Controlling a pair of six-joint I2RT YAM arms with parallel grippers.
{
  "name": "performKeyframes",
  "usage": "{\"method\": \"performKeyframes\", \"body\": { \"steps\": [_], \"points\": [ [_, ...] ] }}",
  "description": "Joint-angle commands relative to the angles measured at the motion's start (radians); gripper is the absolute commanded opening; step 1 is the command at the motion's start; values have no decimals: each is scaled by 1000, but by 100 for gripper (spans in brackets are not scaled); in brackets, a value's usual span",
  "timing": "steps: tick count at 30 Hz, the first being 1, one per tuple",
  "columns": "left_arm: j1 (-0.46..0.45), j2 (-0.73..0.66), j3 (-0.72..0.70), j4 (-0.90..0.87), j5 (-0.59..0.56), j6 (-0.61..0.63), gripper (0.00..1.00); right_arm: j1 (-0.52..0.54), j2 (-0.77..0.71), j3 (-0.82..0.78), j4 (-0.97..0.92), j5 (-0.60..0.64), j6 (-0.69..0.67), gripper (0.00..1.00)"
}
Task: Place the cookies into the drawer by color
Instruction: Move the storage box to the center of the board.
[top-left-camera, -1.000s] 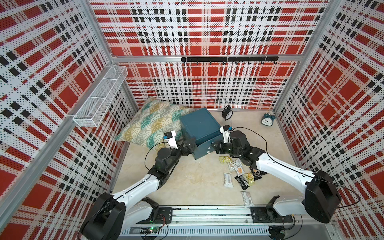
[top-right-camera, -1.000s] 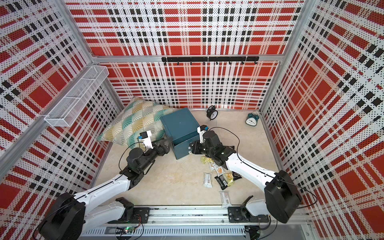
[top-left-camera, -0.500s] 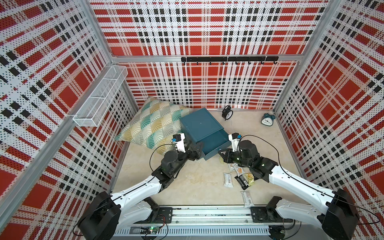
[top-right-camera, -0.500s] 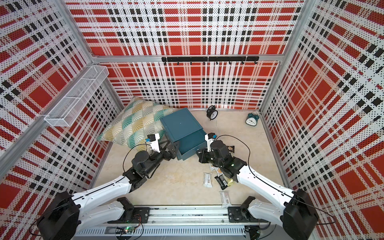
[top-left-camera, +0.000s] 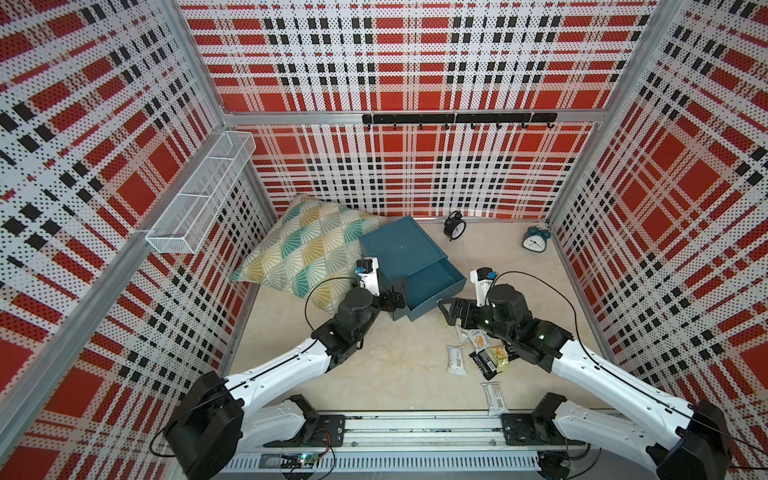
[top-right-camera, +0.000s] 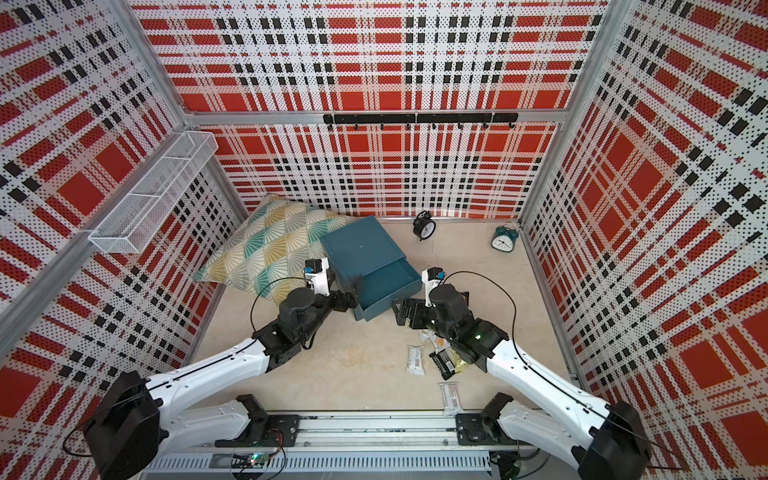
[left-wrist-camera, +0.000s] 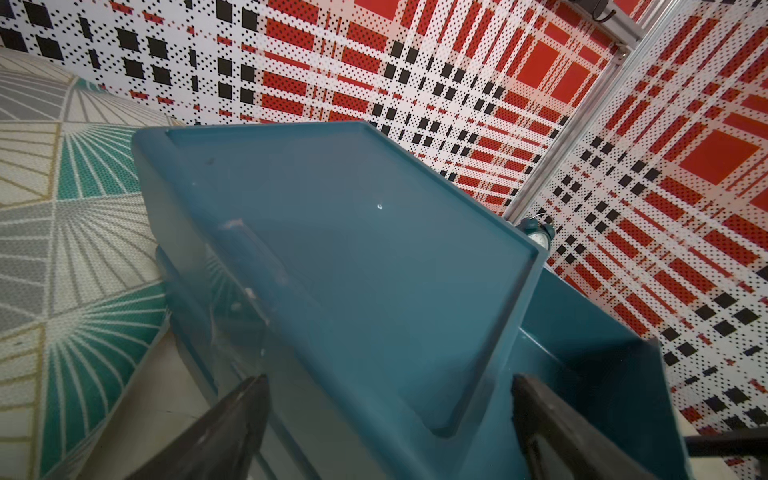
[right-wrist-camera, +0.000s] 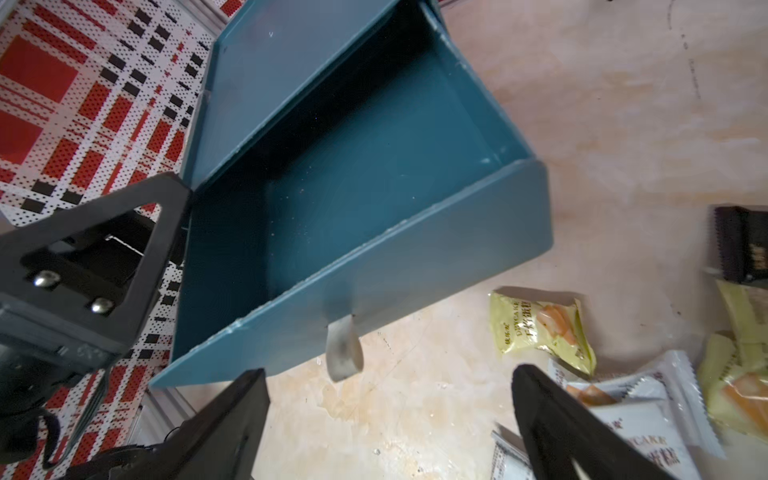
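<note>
1. Since a second ago the top drawer has slid out, and the right gripper has let go of its pull tab, jaws now wide apart.
2. Nearest, the cookies lie loose on the floor beneath the right arm.
3. Farther, the left gripper, jaws apart, straddles the cabinet corner.
4. Best: pinch one packet by its edge; drop it well inside.

The blue drawer is pulled out and empty — its front sits just ahead of the right gripper. The cookies — yellow, white, black packets — lie flat beside it.
</note>
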Motion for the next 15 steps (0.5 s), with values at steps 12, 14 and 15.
{"method": "performKeyframes", "body": {
  "steps": [12,14,15],
  "points": [
    [134,273,346,-363,248,-12,90,-1,-42,60,-274,181,31,100],
    [155,268,353,-361,283,-21,90,0,-52,45,-274,180,32,100],
    [159,264,360,-365,296,-23,90,-1,-58,41,-278,180,33,100]
  ]
}}
